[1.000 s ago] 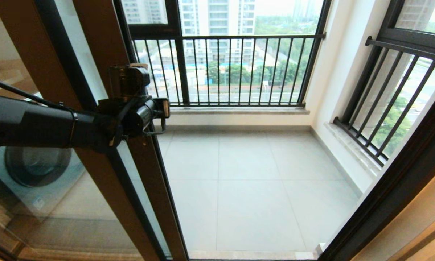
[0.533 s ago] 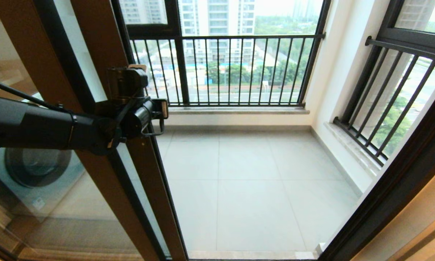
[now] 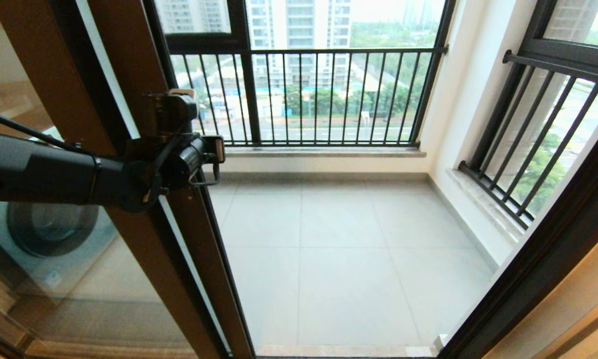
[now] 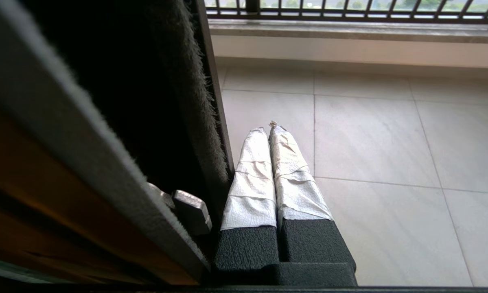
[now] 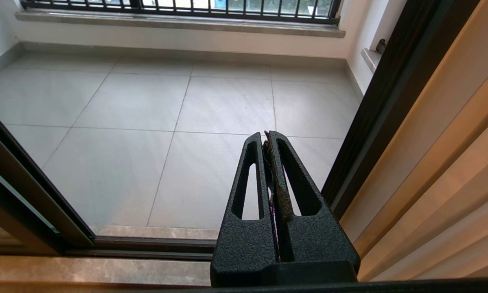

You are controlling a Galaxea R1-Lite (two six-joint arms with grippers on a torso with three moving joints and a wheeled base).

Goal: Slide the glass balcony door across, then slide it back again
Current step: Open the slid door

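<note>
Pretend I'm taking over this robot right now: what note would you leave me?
Left gripper: shut, fingers pressed beside the door's edge, at the left of the doorway.
Right gripper: shut, idle, low by the right side of the doorway.
Door: slid over to the left; the doorway stands wide open onto the tiled balcony floor.
Done: seemingly the slide open.
Left: slide the door back across to the right.

The right hand [image 5: 269, 136], fingers pressed together, hangs above grey floor tiles [image 5: 138, 101].
</note>
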